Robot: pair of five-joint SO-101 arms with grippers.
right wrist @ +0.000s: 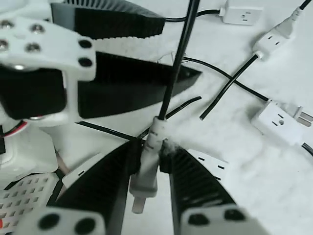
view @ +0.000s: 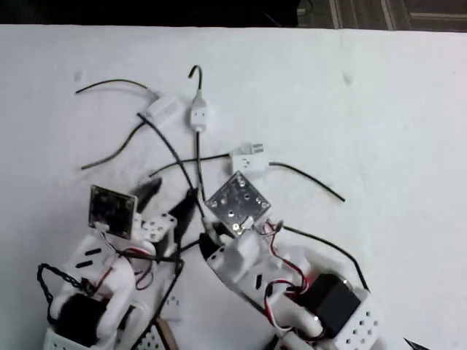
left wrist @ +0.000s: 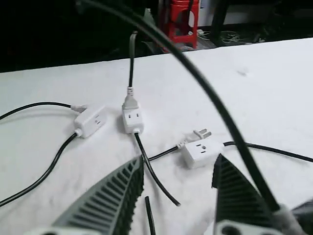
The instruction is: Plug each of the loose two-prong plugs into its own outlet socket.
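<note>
R gripper (right wrist: 154,155) is clamped on a loose two-prong plug (right wrist: 145,171). Its fingers pinch the pale body from both sides, prongs point back toward the wrist, and the black cable (right wrist: 178,58) runs out past the fingertips. The held plug sits well apart from the middle socket (left wrist: 132,119), on the arms' side of it.

L gripper (left wrist: 180,165) is spread wide w/ nothing between its ribbed fingers. It is also on the arms' side of the middle socket and just beside the R gripper; the held plug's cable crosses close by it.

Three white sockets lie on the white surface (view: 379,109), with at least two more nearer the arms. The middle socket has a cord at its far end and another black cord leaving its near end toward the arms — can't tell if anything is plugged into it. The left socket (left wrist: 90,121) lies just beside the middle one, on its left, slot face up, w/ its own black cord. The third socket (left wrist: 199,152) lies to the right of the middle socket and nearer the arms. Its slot face is up and unfilled, and two metal prongs stick out of its far end.
</note>
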